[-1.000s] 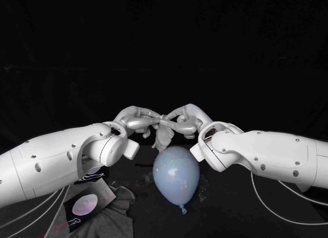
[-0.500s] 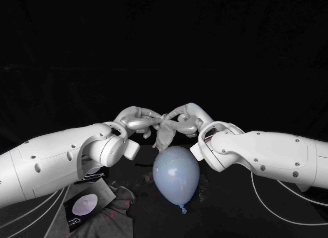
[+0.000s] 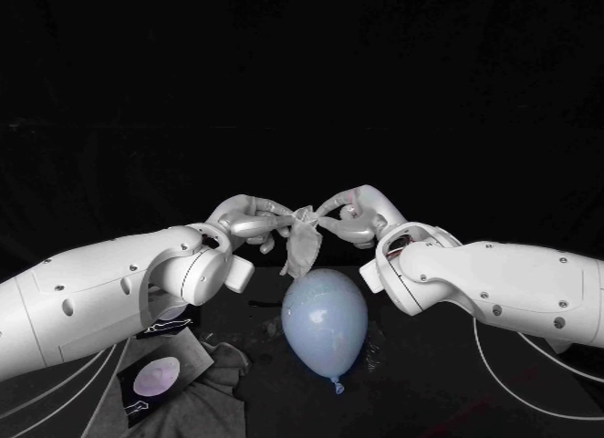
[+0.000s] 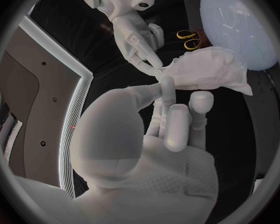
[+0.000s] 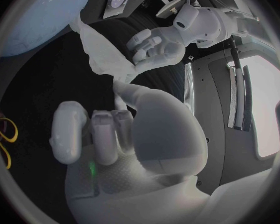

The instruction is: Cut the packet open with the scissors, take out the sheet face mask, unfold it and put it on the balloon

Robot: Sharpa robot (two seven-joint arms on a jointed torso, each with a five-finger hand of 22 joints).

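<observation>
Two hands, the left hand [image 3: 254, 219] and right hand [image 3: 356, 213], pinch the crumpled mask [image 3: 302, 245] by its top at frame centre, hanging between them just above the balloon [image 3: 325, 319].

Black table [image 3: 421, 392] across the near foreground, matte, with a faint wet-looking sheen in the middle strip. Beyond it a black backdrop [image 3: 302, 91] takes the whole upper half, slightly grainy, like dark cloth. Can't tell where the table ends and the backdrop starts. Light is low, and the white arms, hands, mask and balloon catch most of it.
</observation>
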